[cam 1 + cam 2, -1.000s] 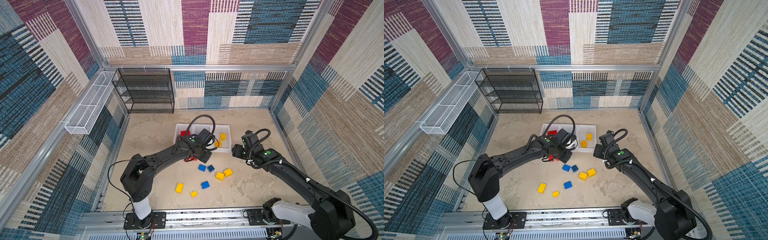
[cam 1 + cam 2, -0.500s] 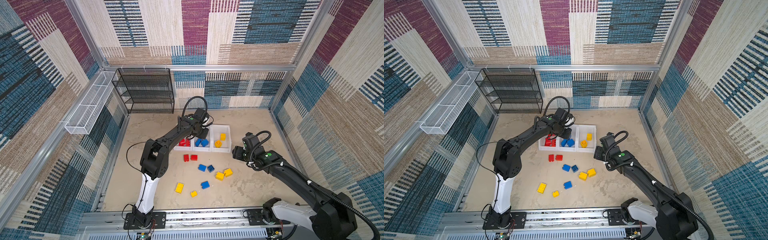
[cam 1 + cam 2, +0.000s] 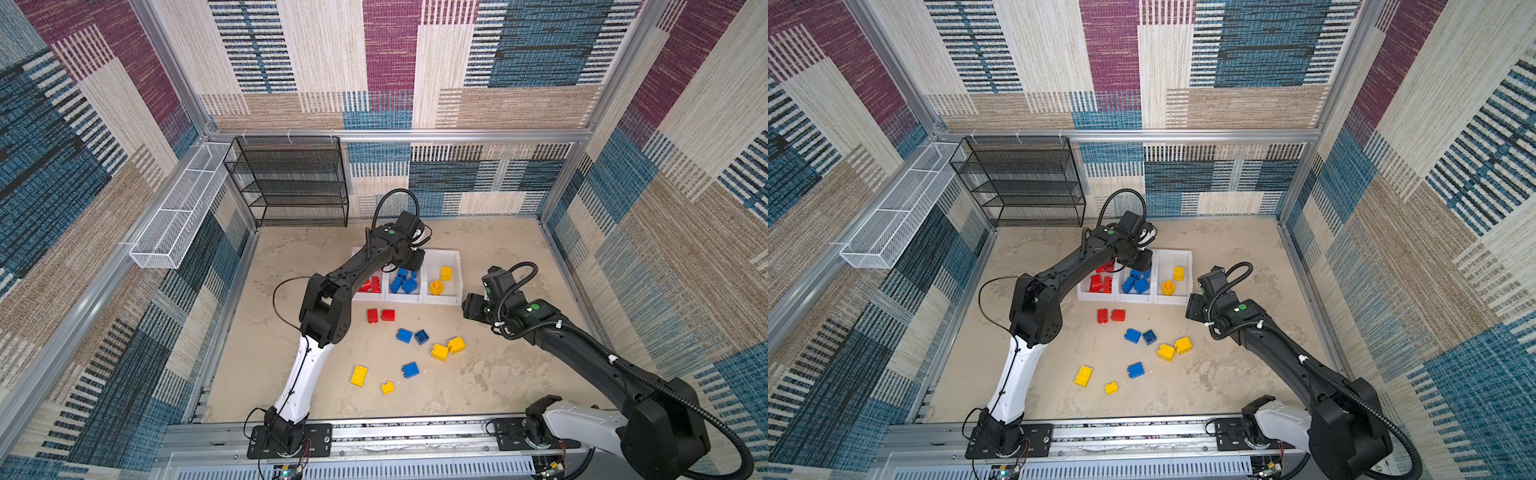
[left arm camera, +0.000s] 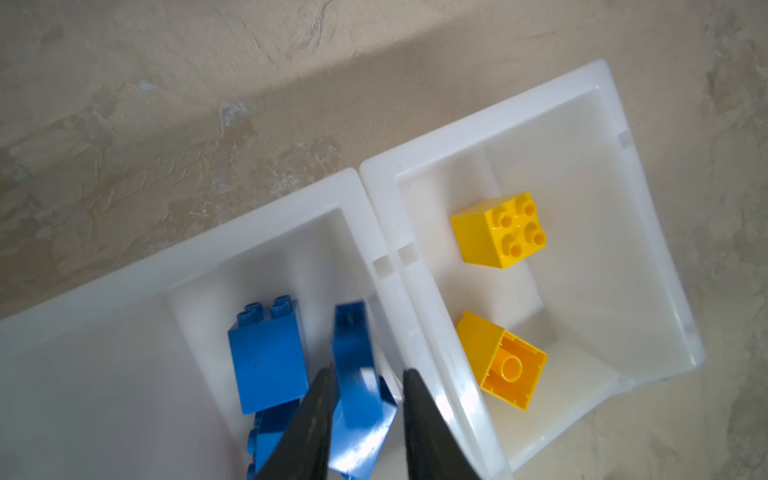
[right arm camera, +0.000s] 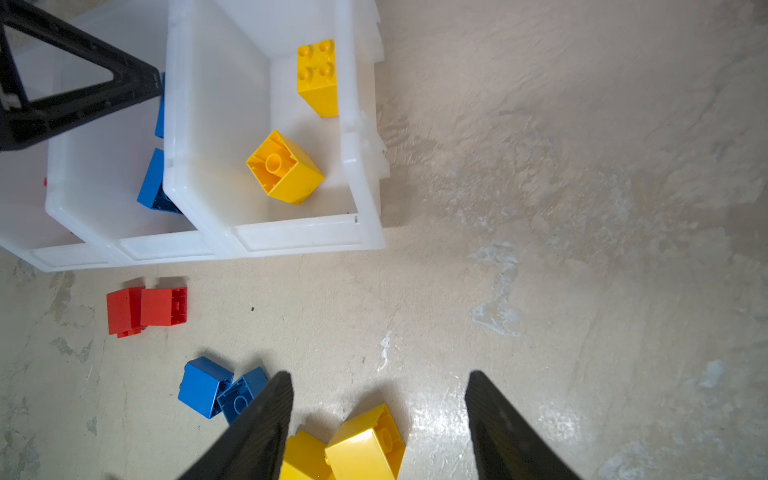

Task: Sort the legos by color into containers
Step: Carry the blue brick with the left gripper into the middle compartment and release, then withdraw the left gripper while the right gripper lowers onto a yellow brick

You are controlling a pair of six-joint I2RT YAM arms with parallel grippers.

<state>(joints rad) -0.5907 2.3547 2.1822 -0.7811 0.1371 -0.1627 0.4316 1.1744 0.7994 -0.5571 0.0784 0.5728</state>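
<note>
**Top views.** The row of three white bins (image 3: 405,298) was noted at centre frame, with reds, blues and yellows kept apart inside. The left gripper (image 3: 411,264) was seen over the middle bin. The right gripper (image 3: 1192,309) hung beside the row's lower right corner. Nine loose bricks were counted on the floor (image 3: 498,374) below the bins: a red pair (image 3: 380,315), three blues, four yellows.

**Left wrist.** The fingers were found narrowly parted inside the middle bin (image 4: 249,245). A blue brick (image 4: 353,332), blurred, was seen between them, against one finger and clear of the other. It was judged let go rather than clamped.

**Right wrist.** The jaws were found spread wide and empty above a touching yellow pair (image 5: 357,449). A blue pair (image 5: 220,390) lay just beside.

**Risks.**
- The blue brick, on end close to the divider (image 4: 386,266), could be dragged back out if it clung to the finger on withdrawal.
- It could also be tipped over the divider among the yellows.
- A closing on the yellow pair could catch both bricks or squeeze one away, since they touch.
- A sloppy approach could knock the blue pair.
</note>
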